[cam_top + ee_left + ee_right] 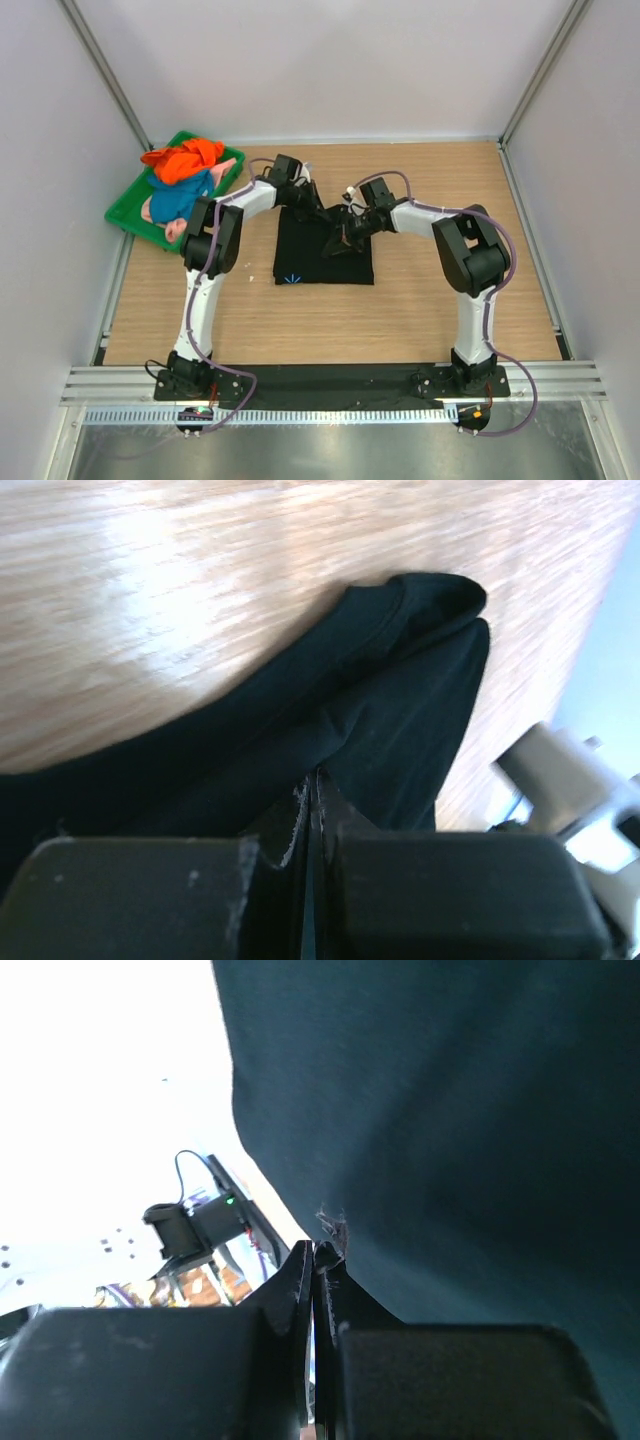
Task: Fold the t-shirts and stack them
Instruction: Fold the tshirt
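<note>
My left claw [312,780] pinches the far end and my right claw is at the middle of the black shirt [325,262] on the counter [450,310], apparently to fold it, while the other shirts [185,162] sit heaped in the tray [125,218].

The black t-shirt [325,250] is matt cloth with a blue print, soft, a bit linty up close. The tabletop [420,300] is light wood grain, smooth, with a slight sheen where the light hits it. The green tray [125,215] looks like shiny moulded plastic. The orange t-shirt [185,158], blue t-shirt [175,200] and pink t-shirt [177,230] are all soft crumpled cloth. Left tool [312,780] and right tool [315,1250]: matt black plastic, scuffed and dusty.
</note>
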Tool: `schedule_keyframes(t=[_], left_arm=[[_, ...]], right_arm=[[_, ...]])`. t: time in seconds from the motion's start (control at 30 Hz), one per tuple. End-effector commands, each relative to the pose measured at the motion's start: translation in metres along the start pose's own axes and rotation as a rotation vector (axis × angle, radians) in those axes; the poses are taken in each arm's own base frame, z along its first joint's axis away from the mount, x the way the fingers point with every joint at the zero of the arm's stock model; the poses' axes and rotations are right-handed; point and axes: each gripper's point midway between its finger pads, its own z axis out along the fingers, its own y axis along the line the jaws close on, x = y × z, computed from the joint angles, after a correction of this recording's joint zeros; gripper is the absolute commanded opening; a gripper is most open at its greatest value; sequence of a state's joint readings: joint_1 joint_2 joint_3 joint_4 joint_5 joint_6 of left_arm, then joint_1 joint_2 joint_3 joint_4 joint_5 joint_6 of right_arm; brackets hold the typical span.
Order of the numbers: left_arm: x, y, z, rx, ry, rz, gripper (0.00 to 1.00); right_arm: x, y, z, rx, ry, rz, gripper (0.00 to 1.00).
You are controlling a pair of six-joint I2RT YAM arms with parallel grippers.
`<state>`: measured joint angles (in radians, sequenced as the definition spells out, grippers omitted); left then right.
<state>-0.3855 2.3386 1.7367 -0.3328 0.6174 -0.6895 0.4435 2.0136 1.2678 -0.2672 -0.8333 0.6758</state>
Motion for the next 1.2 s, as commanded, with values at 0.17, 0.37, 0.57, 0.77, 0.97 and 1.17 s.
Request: schedule_keyframes(t=[0.17, 0.37, 0.57, 0.77, 0.97, 1.17], left_arm=[[0.007, 0.032, 0.007, -0.100, 0.019, -0.005, 0.00], [0.006, 0.043, 0.004, -0.120, 0.023, -0.030, 0.00], [0.004, 0.038, -0.002, -0.120, 0.025, -0.012, 0.00], [-0.004, 0.028, -0.007, -0.116, 0.017, 0.005, 0.00], [-0.001, 0.031, -0.006, -0.120, 0.030, 0.000, 0.00], [0.004, 0.037, -0.004, -0.133, 0.051, 0.001, 0.00]], right_arm=[[0.013, 0.007, 0.044, -0.120, 0.082, 0.001, 0.01], [0.058, -0.018, 0.033, -0.070, 0.126, 0.043, 0.01], [0.063, -0.001, 0.016, -0.074, 0.101, 0.019, 0.01], [0.026, 0.052, 0.004, -0.135, 0.029, -0.062, 0.02], [0.033, 0.014, 0.016, -0.103, 0.037, -0.020, 0.02], [0.063, -0.034, 0.032, -0.092, 0.075, 0.082, 0.01]])
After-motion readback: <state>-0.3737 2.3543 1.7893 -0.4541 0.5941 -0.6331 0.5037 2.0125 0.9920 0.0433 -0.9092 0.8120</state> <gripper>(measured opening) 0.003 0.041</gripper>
